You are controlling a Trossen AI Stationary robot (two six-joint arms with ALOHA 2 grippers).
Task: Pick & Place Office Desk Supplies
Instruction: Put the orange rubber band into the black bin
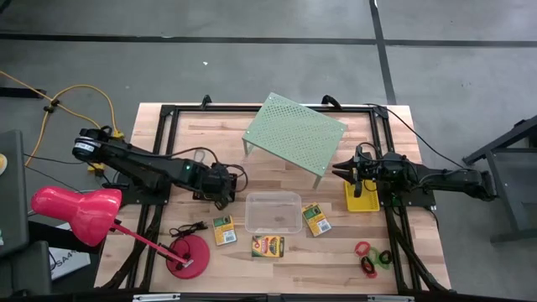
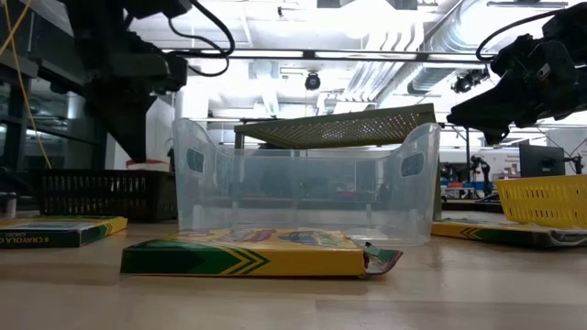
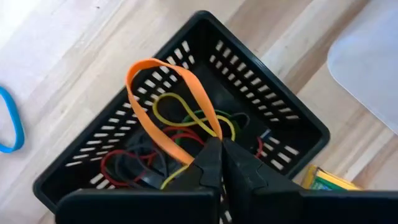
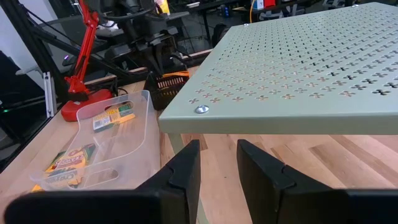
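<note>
Orange rubber band point(image 3: 163, 102), its lower end hidden by left gripper point(image 3: 221, 152) over mesh tray point(image 3: 273, 106).

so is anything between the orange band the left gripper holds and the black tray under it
Nothing visible. The left gripper, shut on the orange rubber band, hangs directly over the open black mesh tray, which holds only other bands.

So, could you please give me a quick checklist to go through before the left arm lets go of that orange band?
1. Left gripper pinching the orange rubber band: ok.
2. Band over the black mesh tray: ok.
3. Band clear of the tray's bottom: cannot tell.
4. Blue band in the tray: not ok, it lies on the table.
5. Right gripper empty, away by the green shelf: ok.
</note>
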